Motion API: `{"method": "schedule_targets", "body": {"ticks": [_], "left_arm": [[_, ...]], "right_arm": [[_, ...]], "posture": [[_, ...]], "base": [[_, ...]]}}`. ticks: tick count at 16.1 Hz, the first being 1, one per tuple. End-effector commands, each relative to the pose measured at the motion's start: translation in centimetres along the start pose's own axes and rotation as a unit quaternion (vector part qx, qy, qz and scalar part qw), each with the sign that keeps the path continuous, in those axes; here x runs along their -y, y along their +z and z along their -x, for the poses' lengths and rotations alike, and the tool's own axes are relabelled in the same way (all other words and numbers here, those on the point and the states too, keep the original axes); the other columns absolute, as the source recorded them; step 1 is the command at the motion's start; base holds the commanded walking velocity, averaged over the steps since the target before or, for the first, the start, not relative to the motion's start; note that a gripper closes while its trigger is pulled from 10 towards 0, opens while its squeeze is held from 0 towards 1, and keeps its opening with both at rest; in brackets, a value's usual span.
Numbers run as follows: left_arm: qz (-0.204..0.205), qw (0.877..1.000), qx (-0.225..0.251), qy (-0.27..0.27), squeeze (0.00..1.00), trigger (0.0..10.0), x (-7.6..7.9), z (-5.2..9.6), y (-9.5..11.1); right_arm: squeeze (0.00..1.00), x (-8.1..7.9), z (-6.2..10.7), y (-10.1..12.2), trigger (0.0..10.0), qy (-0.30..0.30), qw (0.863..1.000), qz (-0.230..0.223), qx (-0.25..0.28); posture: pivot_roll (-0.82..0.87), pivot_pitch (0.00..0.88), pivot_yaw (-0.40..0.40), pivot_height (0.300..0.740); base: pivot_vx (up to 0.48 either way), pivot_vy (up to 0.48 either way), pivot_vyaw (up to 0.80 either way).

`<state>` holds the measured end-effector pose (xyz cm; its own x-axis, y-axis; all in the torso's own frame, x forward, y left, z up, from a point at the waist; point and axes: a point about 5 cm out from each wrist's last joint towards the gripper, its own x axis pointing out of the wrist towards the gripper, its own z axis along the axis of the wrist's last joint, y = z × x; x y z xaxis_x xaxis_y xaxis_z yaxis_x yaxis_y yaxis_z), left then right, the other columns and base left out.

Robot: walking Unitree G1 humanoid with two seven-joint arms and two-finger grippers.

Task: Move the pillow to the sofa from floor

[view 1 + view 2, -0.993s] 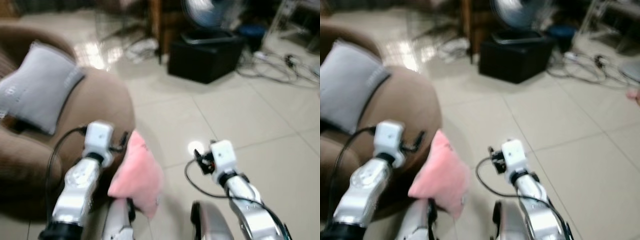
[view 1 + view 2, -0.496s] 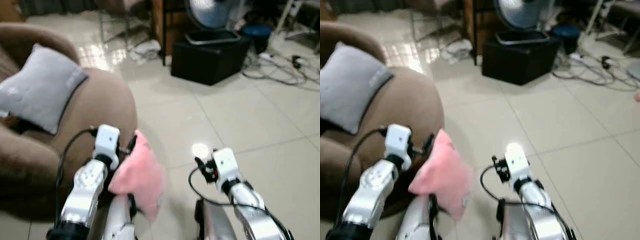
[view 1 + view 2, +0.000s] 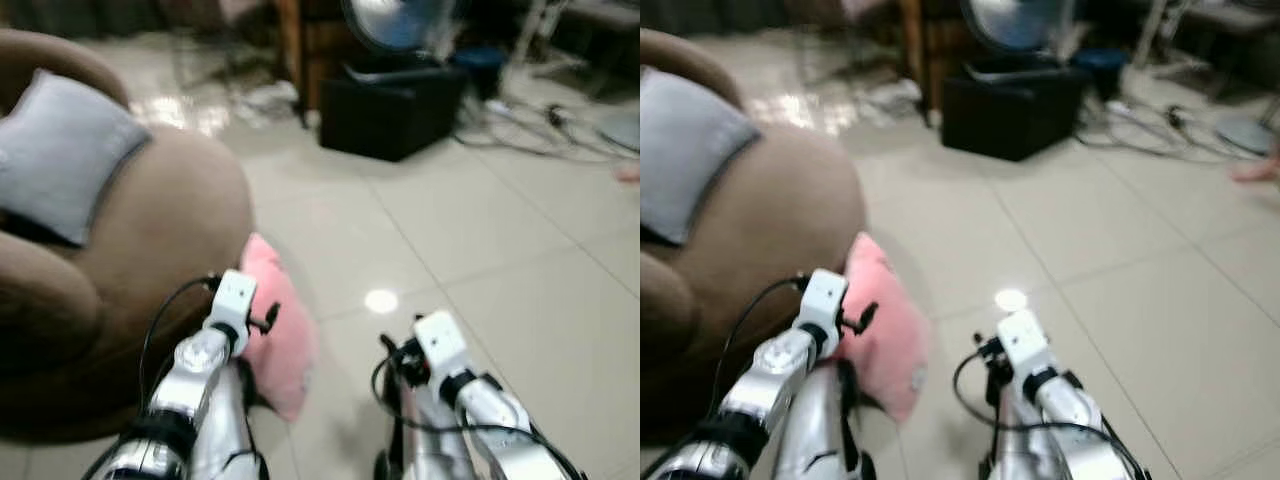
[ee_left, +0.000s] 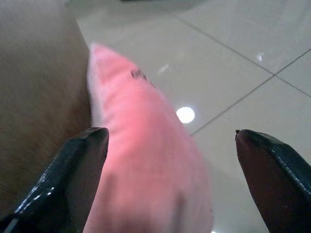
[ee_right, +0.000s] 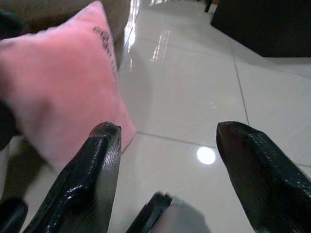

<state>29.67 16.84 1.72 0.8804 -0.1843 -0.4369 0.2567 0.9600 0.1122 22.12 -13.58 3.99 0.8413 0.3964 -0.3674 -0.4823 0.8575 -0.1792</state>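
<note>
The pink pillow (image 4: 146, 170), soft and plump with a small dark print, stands on edge between the wide-spread fingers of the left gripper (image 4: 170, 145); the right gripper (image 5: 170, 160) also gapes wide.

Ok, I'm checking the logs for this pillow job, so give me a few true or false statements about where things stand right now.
1. The pink pillow lies beside the brown sofa, not on its seat. True.
2. The left tool is shut on the pillow. False: its fingers stand apart, with the pillow between them.
3. A grey cushion rests on the sofa. True.
4. The right tool grips the pillow. False: it is open, with the pillow off to one side.
5. A fan stands behind the black box. True.
</note>
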Motion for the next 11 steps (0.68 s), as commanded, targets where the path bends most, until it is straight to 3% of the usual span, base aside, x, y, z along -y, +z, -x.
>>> {"method": "schedule_targets", "body": {"ticks": [1, 6, 9, 11], "left_arm": [[0.013, 1.000, 0.007, 0.028, 1.00, 10.0, -1.1, -0.3, 0.5], [0.016, 0.994, -0.016, 0.109, 1.00, 10.0, -3.8, 0.0, -0.3], [-0.004, 0.989, -0.021, 0.148, 1.00, 10.0, -5.5, 0.2, -0.1], [-0.022, 0.984, -0.018, 0.173, 1.00, 10.0, -6.7, 0.4, 0.4]], "right_arm": [[0.00, -0.6, -0.2, 0.8, 10.0, 0.026, 0.999, 0.018, 0.008], [0.00, -1.2, -0.2, 2.3, 10.0, 0.075, 0.996, 0.041, 0.021], [0.00, -1.1, 0.2, 3.8, 10.0, 0.112, 0.991, 0.053, 0.043], [0.00, -0.6, -0.2, 5.3, 10.0, 0.104, 0.991, 0.055, 0.071]], "posture": [[-0.07, 0.110, -0.003, 0.493], [-0.08, 0.219, 0.006, 0.493], [-0.07, 0.269, 0.007, 0.493], [-0.06, 0.304, 0.006, 0.493]], "base": [[0.000, 0.000, 0.00], [0.000, 0.000, 0.00], [0.000, 0.000, 0.00], [0.000, 0.000, 0.00]]}}
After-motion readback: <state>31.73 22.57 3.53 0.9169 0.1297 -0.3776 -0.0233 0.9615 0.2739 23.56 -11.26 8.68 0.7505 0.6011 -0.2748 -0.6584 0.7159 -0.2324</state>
